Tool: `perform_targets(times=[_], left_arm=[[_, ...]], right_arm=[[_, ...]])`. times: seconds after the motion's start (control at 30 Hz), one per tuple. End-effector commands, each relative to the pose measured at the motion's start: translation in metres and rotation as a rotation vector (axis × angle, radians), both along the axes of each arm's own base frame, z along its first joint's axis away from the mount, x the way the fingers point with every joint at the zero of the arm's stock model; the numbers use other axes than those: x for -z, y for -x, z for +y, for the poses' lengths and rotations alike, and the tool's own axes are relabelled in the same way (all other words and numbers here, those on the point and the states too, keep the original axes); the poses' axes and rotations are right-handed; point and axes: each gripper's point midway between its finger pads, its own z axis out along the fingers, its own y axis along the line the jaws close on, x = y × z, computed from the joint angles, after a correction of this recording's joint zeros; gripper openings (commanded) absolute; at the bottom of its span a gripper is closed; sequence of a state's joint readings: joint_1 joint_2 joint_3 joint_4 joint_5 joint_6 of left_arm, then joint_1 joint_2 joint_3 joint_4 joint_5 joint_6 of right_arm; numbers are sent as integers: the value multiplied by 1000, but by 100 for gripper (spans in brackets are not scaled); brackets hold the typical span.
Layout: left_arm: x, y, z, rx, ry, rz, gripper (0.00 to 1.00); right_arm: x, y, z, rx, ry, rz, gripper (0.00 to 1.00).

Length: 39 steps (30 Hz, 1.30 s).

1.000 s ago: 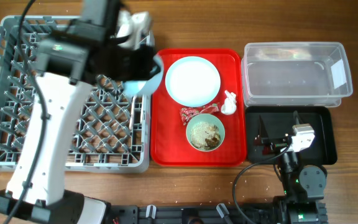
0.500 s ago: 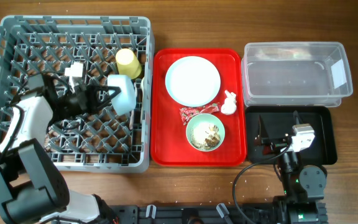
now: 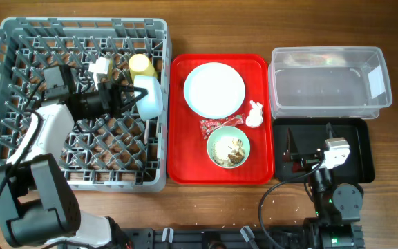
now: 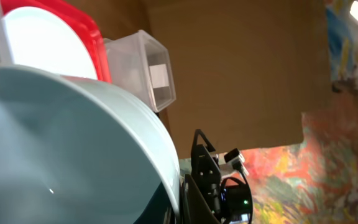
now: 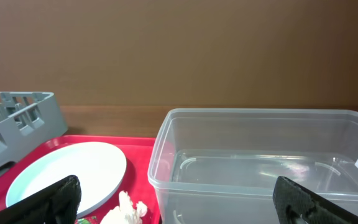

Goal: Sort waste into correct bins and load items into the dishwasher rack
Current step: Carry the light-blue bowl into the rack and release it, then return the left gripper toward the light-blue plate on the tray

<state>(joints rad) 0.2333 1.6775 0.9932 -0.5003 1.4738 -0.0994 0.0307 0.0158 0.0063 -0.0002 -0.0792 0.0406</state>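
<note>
One pale blue bowl (image 3: 150, 97) hangs tilted at the dishwasher rack's (image 3: 74, 181) right edge, centre-left of frame, the left jaws pinching its rim. Released here, it could topple over the wall onto the red tray (image 3: 185, 166). The right jaws are spread.

bright even light, soft shadows; left wrist view blurred up close.

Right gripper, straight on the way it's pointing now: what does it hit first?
Most likely the near wall of the clear tub, which sits squarely ahead of the open right gripper. The plate lies left of that line. Depth to the wall is unclear.
</note>
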Motion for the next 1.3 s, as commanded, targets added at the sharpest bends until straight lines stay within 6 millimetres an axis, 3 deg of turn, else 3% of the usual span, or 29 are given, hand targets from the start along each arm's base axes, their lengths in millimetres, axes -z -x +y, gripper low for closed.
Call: perform_targets(times=[0.0,0.1,0.13,0.17,0.2,0.27,0.33,0.4,0.43,0.47,0.5,0.57,0.6,0.63,0.73,0.77,0.97,1.0,1.13,1.2,1.27], left_arm=[[42,-11,14,-105,-212,126,4],[49,-12,17,-121,-249,138,4],[49,-12,17,-121,-249,138,15],[49,-12,18,-122,-250,138,45],[49,-12,19,-127,-245,151,56],[47,-12,20,-148,-221,220,59],[40,-16,21,-151,-225,197,71],[28,-19,25,-168,-230,165,77],[21,-23,33,-212,-254,171,83],[9,-26,47,-285,-297,159,96],[-1,-26,57,-339,-327,145,99],[-24,-22,69,-433,-386,106,99],[-36,-14,67,-449,-408,77,93],[-46,-5,60,-451,-433,56,61],[-43,13,33,-423,-559,50,13],[-36,16,24,-405,-612,61,4],[35,22,-35,-289,-1061,22,6],[56,22,-40,-268,-1164,25,8],[88,11,-11,-326,-1376,66,8],[82,6,17,-407,-1444,90,5],[63,7,42,-504,-1462,146,4]], right_arm=[[-2,0,1,-10,-12,-9,100],[-2,0,1,-10,-12,-9,100],[-2,0,1,-10,-12,-9,100],[-2,0,1,-10,-12,-9,100],[-2,0,1,-10,-12,-9,100],[-2,0,1,-10,-12,-9,100],[-2,0,1,-10,-12,-9,100],[-2,0,1,-10,-12,-9,100],[-2,0,1,-10,-12,-9,100],[-2,0,1,-10,-12,-9,100],[-2,0,1,-10,-12,-9,100],[-2,0,1,-10,-12,-9,100],[-2,0,1,-10,-12,-9,100],[-2,0,1,-10,-12,-9,100],[-2,0,1,-10,-12,-9,100],[-2,0,1,-10,-12,-9,100],[-2,0,1,-10,-12,-9,100],[-2,0,1,-10,-12,-9,100],[-2,0,1,-10,-12,-9,100],[-2,0,1,-10,-12,-9,100],[-2,0,1,-10,-12,-9,100]])
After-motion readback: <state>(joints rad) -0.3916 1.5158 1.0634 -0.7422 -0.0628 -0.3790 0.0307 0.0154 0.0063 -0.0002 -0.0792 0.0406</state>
